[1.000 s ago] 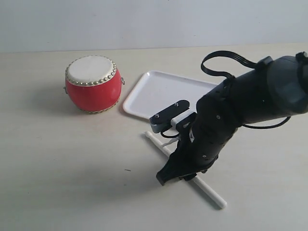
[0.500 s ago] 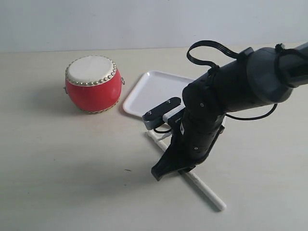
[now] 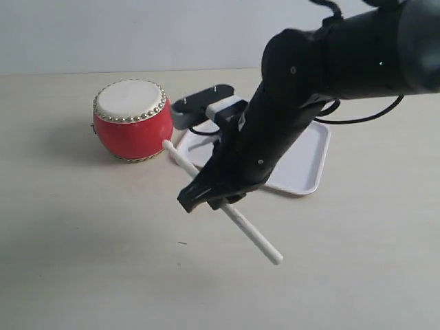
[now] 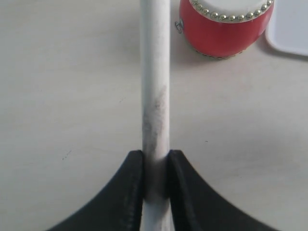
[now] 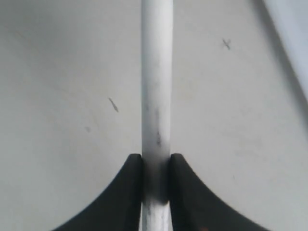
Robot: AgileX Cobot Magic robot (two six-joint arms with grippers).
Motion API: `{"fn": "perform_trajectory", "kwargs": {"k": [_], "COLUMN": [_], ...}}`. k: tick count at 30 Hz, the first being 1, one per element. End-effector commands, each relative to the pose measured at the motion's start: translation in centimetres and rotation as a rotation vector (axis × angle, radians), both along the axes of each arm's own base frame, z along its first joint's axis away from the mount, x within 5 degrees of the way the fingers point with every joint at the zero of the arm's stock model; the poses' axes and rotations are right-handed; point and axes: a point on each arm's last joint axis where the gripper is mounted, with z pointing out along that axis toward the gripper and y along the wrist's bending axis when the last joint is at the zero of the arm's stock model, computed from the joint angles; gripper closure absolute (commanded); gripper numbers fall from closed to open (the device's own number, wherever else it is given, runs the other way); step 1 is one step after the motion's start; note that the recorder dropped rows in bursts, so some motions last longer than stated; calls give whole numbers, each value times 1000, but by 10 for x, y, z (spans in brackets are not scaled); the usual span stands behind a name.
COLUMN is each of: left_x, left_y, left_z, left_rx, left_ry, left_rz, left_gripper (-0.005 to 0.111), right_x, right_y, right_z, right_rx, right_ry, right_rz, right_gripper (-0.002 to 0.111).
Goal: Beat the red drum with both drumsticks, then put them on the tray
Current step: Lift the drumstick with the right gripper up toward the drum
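Lifted since a second ago, the right stick [image 3: 251, 234] no longer lies on the bench [image 3: 82, 275]: the right tool [image 3: 206, 197] has carried it up and toward the drum [image 3: 133, 130], so the pick-up looks done and beating should come next. The left tool [image 4: 155, 156] is outside the exterior view; its wrist view shows it pinched narrow on the left stick [image 4: 155, 72], with the drum ahead and off to one side. The right tool is clamped on its stick near mid-shaft, the tip close beside the drum's wall; whether they touch I cannot tell. The tray [image 3: 306, 165] lies behind this tool, partly covered by the arm.
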Motion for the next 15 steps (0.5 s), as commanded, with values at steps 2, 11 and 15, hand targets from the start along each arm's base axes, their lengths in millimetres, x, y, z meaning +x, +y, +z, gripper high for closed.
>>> {"fn": "perform_trajectory", "kwargs": {"k": [2,11,15], "left_x": [0,0,1], "left_y": [1,1,1], "left_z": [0,0,1], "left_rx": [9,8,6], "left_ry": [-6,-10,-19], "left_rz": [0,0,-1], "left_gripper": [107,107,107], "right_x": [0,2,2], "right_y": [2,3,3], "right_z": [34,49,49], "right_rx": [81,104,99], "right_ry": [-74,-128,-133], "right_rz": [22,46,63], "right_gripper": [108,108,108]}}
